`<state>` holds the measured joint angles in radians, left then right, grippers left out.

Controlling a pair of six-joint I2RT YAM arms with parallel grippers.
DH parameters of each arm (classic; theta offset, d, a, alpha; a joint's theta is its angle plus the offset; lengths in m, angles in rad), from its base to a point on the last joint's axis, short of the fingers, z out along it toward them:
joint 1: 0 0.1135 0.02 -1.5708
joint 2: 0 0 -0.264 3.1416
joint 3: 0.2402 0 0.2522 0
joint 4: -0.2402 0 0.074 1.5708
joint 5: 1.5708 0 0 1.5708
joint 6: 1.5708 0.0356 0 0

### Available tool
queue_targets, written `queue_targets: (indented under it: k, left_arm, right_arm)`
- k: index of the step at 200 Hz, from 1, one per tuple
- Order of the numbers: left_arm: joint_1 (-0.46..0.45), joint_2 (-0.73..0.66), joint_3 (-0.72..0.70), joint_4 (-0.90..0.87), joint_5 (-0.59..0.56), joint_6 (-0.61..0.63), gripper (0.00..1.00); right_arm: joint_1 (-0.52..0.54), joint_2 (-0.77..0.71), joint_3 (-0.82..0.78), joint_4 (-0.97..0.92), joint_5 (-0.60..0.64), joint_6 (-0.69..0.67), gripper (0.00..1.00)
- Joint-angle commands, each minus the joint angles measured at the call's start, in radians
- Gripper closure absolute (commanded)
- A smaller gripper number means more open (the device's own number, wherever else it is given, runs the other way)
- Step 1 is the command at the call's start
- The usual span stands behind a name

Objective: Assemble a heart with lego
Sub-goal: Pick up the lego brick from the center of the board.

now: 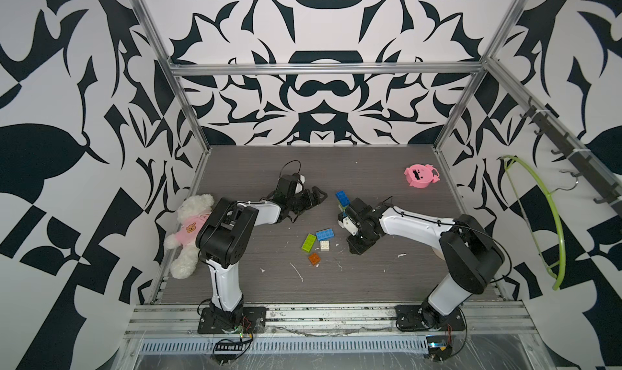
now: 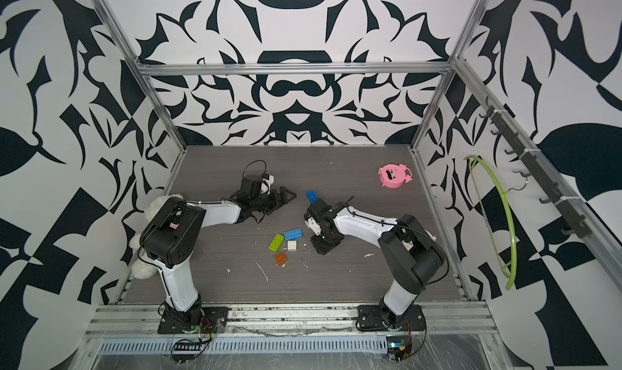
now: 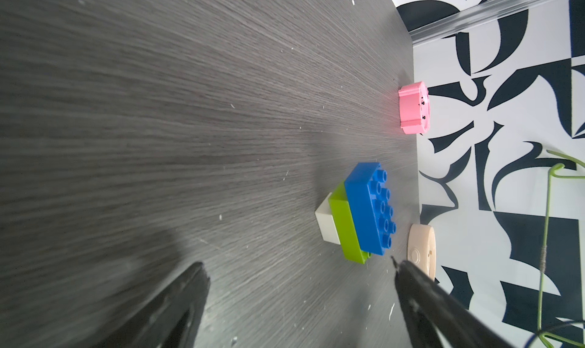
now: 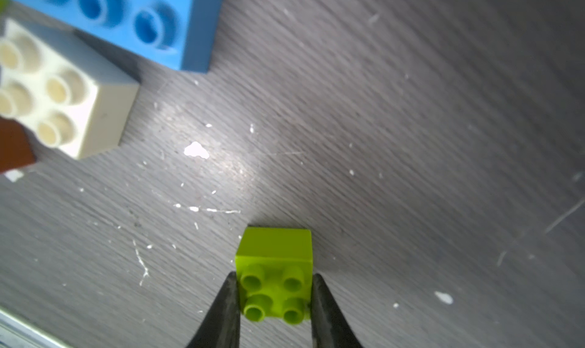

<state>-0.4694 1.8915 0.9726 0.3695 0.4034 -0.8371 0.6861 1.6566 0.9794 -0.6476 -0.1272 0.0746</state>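
The right jaws are clamped on a small lime green square brick (image 4: 275,286), one black finger (image 4: 221,311) pressed to each side. The brick's studs face the wrist camera, and it sits low at the grey counter (image 4: 411,109). In both top views these jaws point down just right of centre, and the arm hides the held brick there.

The left jaws stand wide apart with nothing between them, lying low a little above and left of centre.

The started heart (image 1: 342,198) (image 2: 312,196) stands on the counter between the two arms, just above centre. The left wrist view shows it as a blue oblong on a lime green one, with a white square at the base.

Four loose pieces sit close together just below centre: a lime green oblong brick (image 1: 309,242), a blue oblong brick (image 1: 324,234), a white square brick (image 1: 324,245) just beside the blue one, and an orange square brick (image 1: 314,258) lowest.

A pink round toy (image 1: 420,175) sits toward the upper right of the counter. A teddy bear (image 1: 190,230) lies at its left edge.
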Motion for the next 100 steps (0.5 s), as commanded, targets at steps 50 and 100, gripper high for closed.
queue_targets:
  k: [50,100]
  left_arm:
    - [-0.002,0.076,0.107,-0.047,0.092,0.018,0.05]
    - [-0.011,0.156,0.233,-0.1,0.122,0.027,0.06]
  right_arm:
    - [-0.104,-0.067,0.109,0.011,-0.006,0.012,0.82]
    - [-0.176,0.064,0.381,-0.095,0.013,-0.04,0.84]
